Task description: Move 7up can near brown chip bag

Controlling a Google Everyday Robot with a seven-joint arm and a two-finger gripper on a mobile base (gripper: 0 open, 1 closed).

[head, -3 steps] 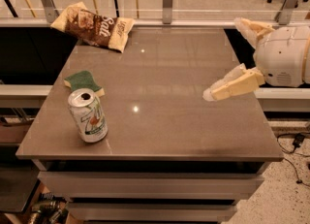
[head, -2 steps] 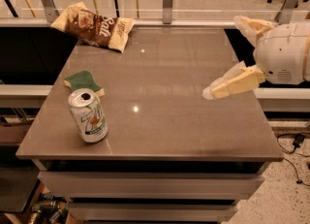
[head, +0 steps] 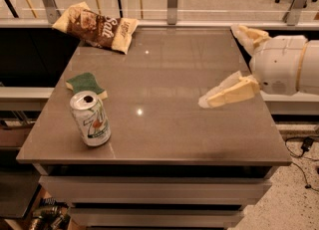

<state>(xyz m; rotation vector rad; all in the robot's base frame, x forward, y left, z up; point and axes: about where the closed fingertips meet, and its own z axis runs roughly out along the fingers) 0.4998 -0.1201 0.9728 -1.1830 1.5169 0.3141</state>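
The 7up can [head: 91, 119] stands upright near the table's front left corner, silver-white with green lettering and an open top. The brown chip bag [head: 97, 26] lies at the table's back left corner, crinkled, with white "Salt" lettering. My gripper [head: 218, 65] reaches in from the right edge of the table, its two cream fingers [head: 227, 92] spread wide apart, open and empty. It is far to the right of the can and touches nothing.
A green sponge [head: 85, 83] lies just behind the can, almost touching it. The grey table [head: 169, 69] has a rail with posts behind it. Drawers sit under the table's front edge.
The gripper has shifted slightly to the left over the table's right side. The can, the bag and the sponge have not moved.
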